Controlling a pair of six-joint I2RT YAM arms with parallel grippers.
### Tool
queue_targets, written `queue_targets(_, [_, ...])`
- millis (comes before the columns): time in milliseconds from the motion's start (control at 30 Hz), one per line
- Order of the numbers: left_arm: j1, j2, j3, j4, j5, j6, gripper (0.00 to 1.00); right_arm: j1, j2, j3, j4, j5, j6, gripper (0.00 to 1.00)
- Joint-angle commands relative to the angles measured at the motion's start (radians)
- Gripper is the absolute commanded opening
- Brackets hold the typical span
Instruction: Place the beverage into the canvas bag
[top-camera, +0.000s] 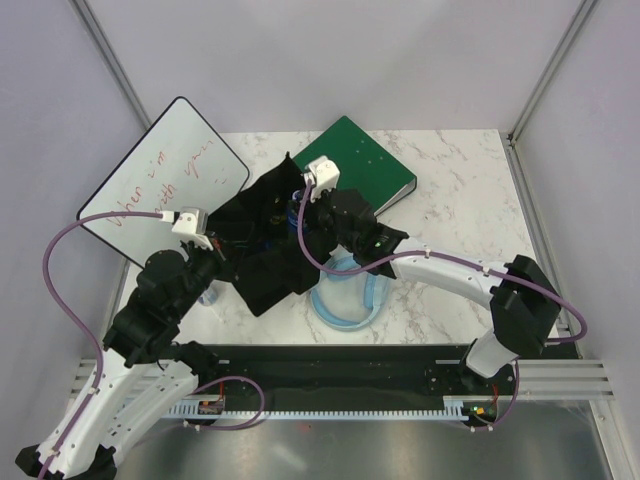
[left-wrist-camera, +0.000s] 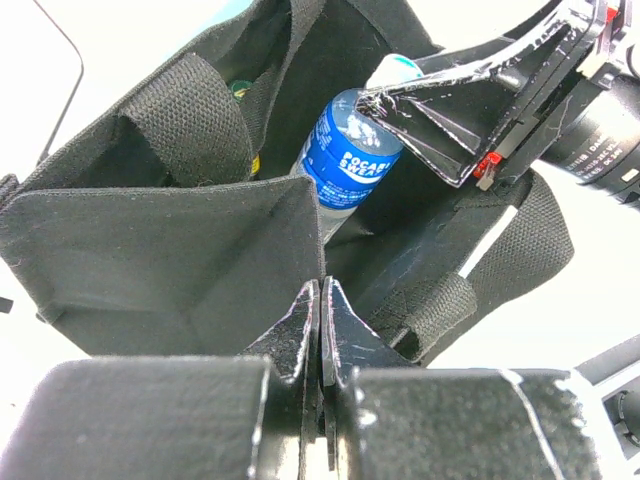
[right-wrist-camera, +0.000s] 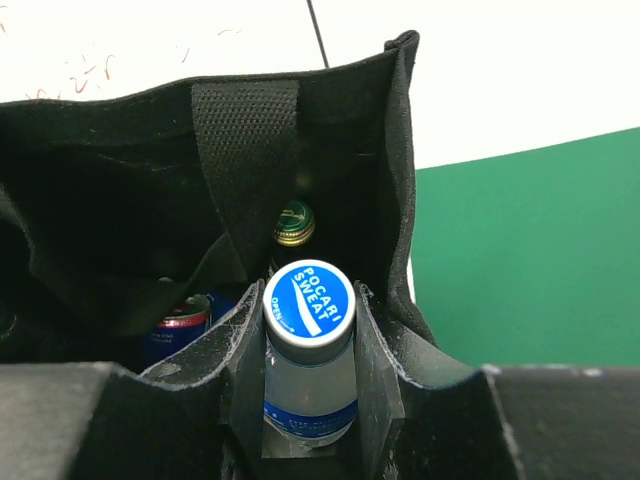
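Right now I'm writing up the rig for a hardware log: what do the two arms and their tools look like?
The left arm and right arm have white links, black joints, a looping purple cable and a white wrist block. The left tool and right tool have black wedge-shaped fingers with scuffed, whitish edges.

The canvas bag (right-wrist-camera: 100, 190) was matt black woven cloth, soft and creased, and its strap (right-wrist-camera: 245, 140) was a coarser ribbed webbing. The beverage (right-wrist-camera: 308, 300) was a clear plastic bottle with a glossy blue label and a smooth printed cap. The right hand (right-wrist-camera: 308, 335) had matt black plastic fingers (right-wrist-camera: 380, 370), scuffed whitish along the edges, and the left hand (left-wrist-camera: 320, 290) looked the same. At the right of the frame the green binder (right-wrist-camera: 530, 260) was smooth and matt. The whiteboard (top-camera: 150, 180) was glossy, and the bench (top-camera: 460, 190) was smooth and marble-patterned.
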Motion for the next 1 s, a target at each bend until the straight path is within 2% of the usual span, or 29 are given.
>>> queue_targets(0, [0.001,0.009,-0.005,-0.001,-0.010,0.025,0.02,0.009,0.025,0.058,-0.061,-0.057,0.001,0.00])
queue_targets(100, [0.001,0.015,-0.005,-0.001,-0.010,0.023,0.02,0.009,0.088,0.155,-0.009,-0.051,-0.028,0.00])
queue_targets(333, [0.001,0.008,-0.008,-0.002,-0.014,0.025,0.02,0.009,0.211,0.249,0.090,-0.023,-0.103,0.00])
queue_targets(467, [0.001,0.006,-0.006,-0.002,-0.017,0.026,0.02,0.011,0.235,0.221,0.067,-0.048,-0.080,0.00])
queue_targets(567, [0.001,0.003,-0.008,-0.001,-0.019,0.026,0.02,0.011,0.220,0.125,0.161,-0.057,-0.040,0.00])
queue_targets(667, [0.001,0.014,-0.005,-0.001,-0.008,0.026,0.02,0.009,0.240,0.170,0.130,-0.048,-0.060,0.00])
queue_targets(700, [0.001,0.017,-0.005,-0.001,-0.008,0.028,0.02,0.011,0.249,0.219,0.114,-0.045,-0.059,0.02])
queue_targets(733, [0.001,0.020,-0.003,-0.001,-0.007,0.028,0.02,0.011,0.261,0.238,0.099,-0.049,-0.060,0.18])
queue_targets(767, [0.001,0.020,-0.003,-0.001,-0.008,0.029,0.02,0.011,0.261,0.246,0.090,-0.055,-0.060,0.22])
queue_targets(833, [0.001,0.014,-0.005,-0.002,-0.011,0.029,0.02,0.011,0.242,0.227,0.108,-0.074,-0.047,0.23])
queue_targets(867, [0.001,0.012,-0.006,-0.001,-0.013,0.029,0.02,0.009,0.234,0.223,0.113,-0.077,-0.040,0.22])
queue_targets(933, [0.001,0.006,-0.006,-0.002,-0.020,0.026,0.02,0.009,0.197,0.194,0.134,-0.098,-0.021,0.00])
queue_targets(967, [0.001,0.009,-0.006,-0.001,-0.020,0.025,0.02,0.011,0.180,0.172,0.212,-0.119,-0.010,0.00])
